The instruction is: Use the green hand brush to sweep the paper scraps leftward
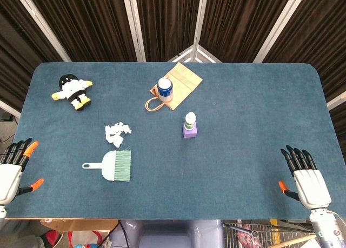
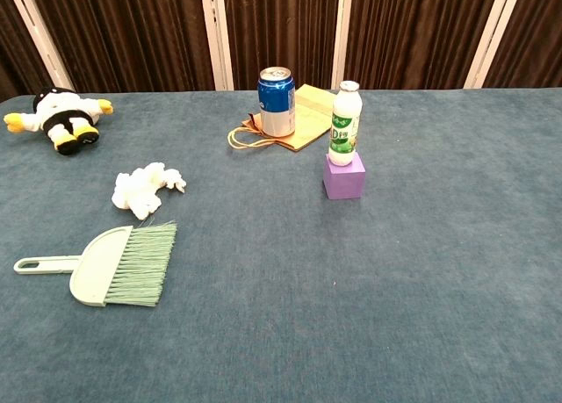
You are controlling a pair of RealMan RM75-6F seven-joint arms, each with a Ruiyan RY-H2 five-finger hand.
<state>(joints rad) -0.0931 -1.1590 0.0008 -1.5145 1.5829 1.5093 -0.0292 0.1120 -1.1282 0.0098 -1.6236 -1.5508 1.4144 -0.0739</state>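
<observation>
Both views evenly lit from overhead, diffuse, no glare; the blue table [image 1: 243, 96] reads flat with only short soft shadows, e.g. under the can [image 2: 277, 102] and bottle [image 2: 345, 122], falling toward 6 o'clock in the chest view. Head view is sharp at centre with mild barrel bowing of the table edge at 3 and 9 o'clock, and the dark curtains [image 1: 97, 21] at 12 o'clock go near black with little detail. Chest view is slightly softer, with fine grain on the cloth at 6 o'clock, and no motion blur anywhere.
</observation>
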